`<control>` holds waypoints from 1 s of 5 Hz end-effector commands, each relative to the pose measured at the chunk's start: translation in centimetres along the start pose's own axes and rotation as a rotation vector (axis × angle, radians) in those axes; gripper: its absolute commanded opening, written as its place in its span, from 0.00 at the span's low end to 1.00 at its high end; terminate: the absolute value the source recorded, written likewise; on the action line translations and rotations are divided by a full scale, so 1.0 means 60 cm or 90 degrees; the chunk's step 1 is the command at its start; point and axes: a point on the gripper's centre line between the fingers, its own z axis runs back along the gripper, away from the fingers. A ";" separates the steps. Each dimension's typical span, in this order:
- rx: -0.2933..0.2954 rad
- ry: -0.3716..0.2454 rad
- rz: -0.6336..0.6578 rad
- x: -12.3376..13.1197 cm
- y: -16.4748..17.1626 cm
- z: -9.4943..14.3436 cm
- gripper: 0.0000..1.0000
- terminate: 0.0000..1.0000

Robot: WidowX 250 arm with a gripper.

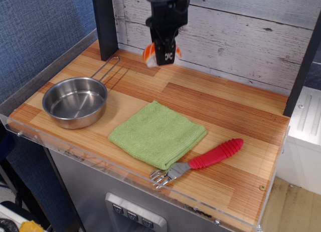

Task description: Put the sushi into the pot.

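The sushi (149, 53), orange on top with a white base, hangs in the air above the back of the table. My gripper (163, 55) is shut on it, its black fingers covering the sushi's middle. The pot (75, 101), a shallow shiny steel pan with a thin wire loop handle (108, 68), sits at the left of the table, down and to the left of the gripper. Nothing lies inside the pot.
A green cloth (157, 133) lies flat in the middle of the table. A red-handled fork (200, 160) rests near the front right edge. A dark post (104, 26) stands at the back left, close to the pot's handle. A plank wall runs behind.
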 end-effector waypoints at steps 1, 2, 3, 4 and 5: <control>0.046 -0.034 0.025 -0.032 -0.003 0.102 0.00 0.00; 0.041 -0.024 0.043 -0.074 -0.012 0.116 0.00 0.00; 0.035 -0.025 0.082 -0.111 -0.012 0.132 0.00 0.00; 0.041 -0.022 0.107 -0.140 -0.008 0.146 0.00 0.00; 0.034 -0.005 0.121 -0.179 -0.016 0.143 0.00 0.00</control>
